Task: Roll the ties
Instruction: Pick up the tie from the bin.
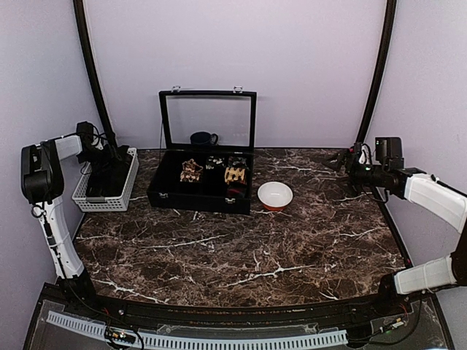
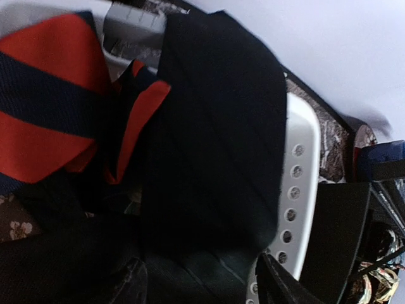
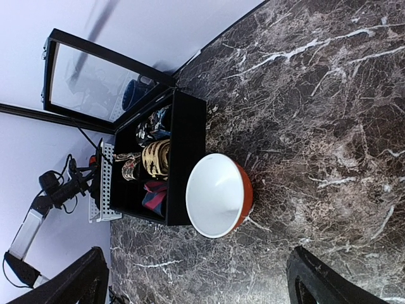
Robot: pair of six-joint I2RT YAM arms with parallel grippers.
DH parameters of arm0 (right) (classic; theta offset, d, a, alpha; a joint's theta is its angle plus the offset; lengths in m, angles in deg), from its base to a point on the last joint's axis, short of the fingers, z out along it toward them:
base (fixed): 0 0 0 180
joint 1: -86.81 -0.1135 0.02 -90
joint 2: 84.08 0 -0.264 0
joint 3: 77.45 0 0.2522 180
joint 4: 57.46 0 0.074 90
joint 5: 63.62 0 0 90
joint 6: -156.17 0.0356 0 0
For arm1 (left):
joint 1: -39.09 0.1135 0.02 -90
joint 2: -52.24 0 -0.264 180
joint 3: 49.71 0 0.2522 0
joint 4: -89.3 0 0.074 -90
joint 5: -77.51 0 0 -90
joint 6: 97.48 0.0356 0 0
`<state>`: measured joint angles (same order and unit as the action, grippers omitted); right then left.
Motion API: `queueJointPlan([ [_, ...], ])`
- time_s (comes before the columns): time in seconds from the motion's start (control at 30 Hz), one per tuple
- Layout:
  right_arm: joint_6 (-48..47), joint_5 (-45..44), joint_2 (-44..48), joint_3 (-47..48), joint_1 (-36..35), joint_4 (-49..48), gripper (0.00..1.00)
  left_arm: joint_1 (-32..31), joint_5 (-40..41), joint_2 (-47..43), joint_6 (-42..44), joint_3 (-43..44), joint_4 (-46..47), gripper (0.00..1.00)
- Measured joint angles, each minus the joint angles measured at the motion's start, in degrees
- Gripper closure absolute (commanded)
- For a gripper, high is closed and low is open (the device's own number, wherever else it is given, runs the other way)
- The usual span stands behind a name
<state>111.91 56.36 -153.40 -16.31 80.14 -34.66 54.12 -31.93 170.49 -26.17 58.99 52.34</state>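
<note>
Dark marbled counter (image 1: 241, 248) bearing white basket (image 1: 102, 203) at far left, open black case (image 1: 197, 198) mid-back, bowl (image 1: 275, 195) just right of it.

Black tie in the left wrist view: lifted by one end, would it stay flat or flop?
Probably flop: the black tie lies limp across the white basket, seemingly following its rim. Likely light, being thin fabric. It may drag the red-striped tie along, since the two lie pressed together in the pile.

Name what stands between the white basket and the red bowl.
The open black case, rolled ties inside, stands between the white basket and red bowl, seen in the top view.
</note>
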Motion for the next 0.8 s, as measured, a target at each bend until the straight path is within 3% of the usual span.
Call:
queueJointPlan([
  [0.23, 0.0, -0.1, 0.5, 0.0, 0.0, 0.3, 0.02, 0.2, 0.4, 2.3, -0.5, 0.1, -1.8, 0.38],
  [0.33, 0.0, -0.1, 0.5, 0.0, 0.0, 0.4, 0.02, 0.2, -0.5, 2.3, -1.2, -1.0, -1.1, 0.46],
  [0.53, -0.3, 0.0, -0.3, 0.0, 0.0, 0.5, 0.02, 0.2, -3.8, 2.3, -2.2, -1.9, -0.2, 0.48],
  [0.7, -0.3, 0.0, -0.7, 0.0, 0.0, 0.8, 0.02, 0.2, -5.0, 2.3, -3.0, -2.1, 0.6, 0.38],
  [0.8, -0.4, 0.0, -0.7, 0.0, 0.0, 0.9, 0.02, 0.2, -5.0, 2.3, -3.1, -2.2, 0.8, 0.47],
])
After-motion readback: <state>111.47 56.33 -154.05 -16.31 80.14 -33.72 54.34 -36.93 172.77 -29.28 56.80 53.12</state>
